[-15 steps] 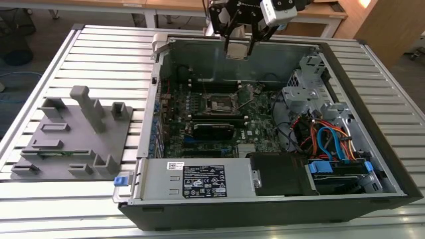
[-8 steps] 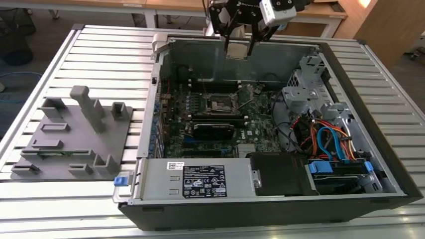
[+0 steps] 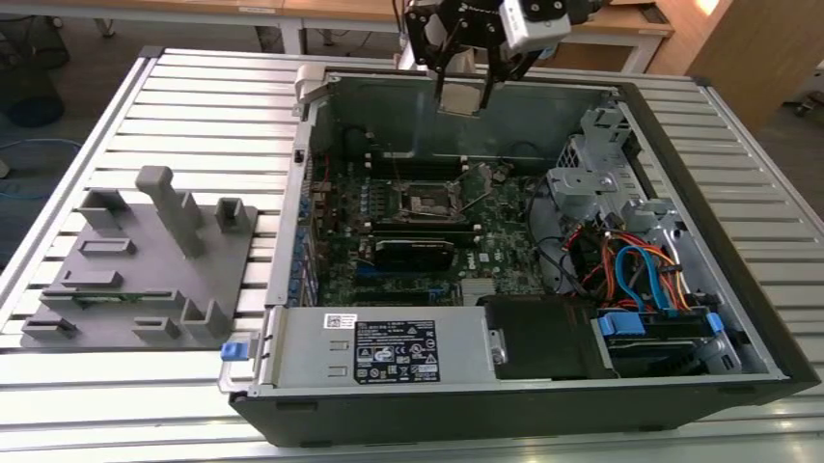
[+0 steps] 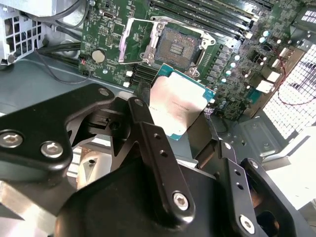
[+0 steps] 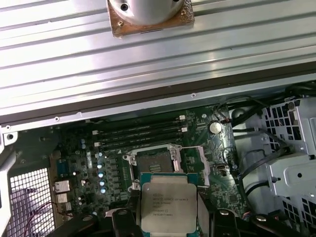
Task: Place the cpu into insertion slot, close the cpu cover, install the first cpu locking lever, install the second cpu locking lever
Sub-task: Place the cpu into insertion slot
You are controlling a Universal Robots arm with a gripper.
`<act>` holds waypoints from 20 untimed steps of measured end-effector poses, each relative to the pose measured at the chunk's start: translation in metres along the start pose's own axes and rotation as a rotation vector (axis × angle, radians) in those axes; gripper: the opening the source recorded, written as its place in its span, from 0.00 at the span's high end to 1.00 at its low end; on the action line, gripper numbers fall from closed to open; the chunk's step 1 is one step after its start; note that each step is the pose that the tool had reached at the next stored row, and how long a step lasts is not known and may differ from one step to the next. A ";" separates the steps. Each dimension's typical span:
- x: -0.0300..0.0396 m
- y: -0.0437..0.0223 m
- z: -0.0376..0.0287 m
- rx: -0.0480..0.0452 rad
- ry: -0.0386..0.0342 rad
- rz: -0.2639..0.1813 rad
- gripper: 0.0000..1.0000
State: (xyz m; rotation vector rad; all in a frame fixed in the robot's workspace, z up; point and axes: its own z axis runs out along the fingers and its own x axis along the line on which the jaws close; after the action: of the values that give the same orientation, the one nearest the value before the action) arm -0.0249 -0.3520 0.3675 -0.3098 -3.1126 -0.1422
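Holding the cpu point(image 3: 461, 97) up over the open computer case point(image 3: 386, 424) — the gripper point(image 3: 464, 96) has it pinched by two opposite edges.
In the exterior view the gripper hangs at twelve o'clock of the case, above its far wall; the insertion slot point(image 3: 425, 201) sits on the green board point(image 3: 508, 236) toward six o'clock from it, well apart from the cpu; in both wrist views the black fingers point(image 4: 143, 106) press against the cpu's sides, its silver top showing; the insertion slot's dark centre lies bare, and the cpu cover point(image 4: 146, 49) stands swung up beside it — not down over it; a grey fixture point(image 3: 154, 260) rests on the slatted table point(image 3: 129, 405) at nine o'clock of the case.
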 end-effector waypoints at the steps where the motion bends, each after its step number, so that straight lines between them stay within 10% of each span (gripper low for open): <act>1: 0.0000 0.0000 0.0001 -0.0001 -0.0005 0.005 0.46; 20: 0.0003 -0.0002 0.0014 -0.0032 -0.0148 0.165 0.46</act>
State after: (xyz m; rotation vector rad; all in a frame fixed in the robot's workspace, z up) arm -0.0252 -0.3520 0.3661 -0.5673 -3.0837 -0.1434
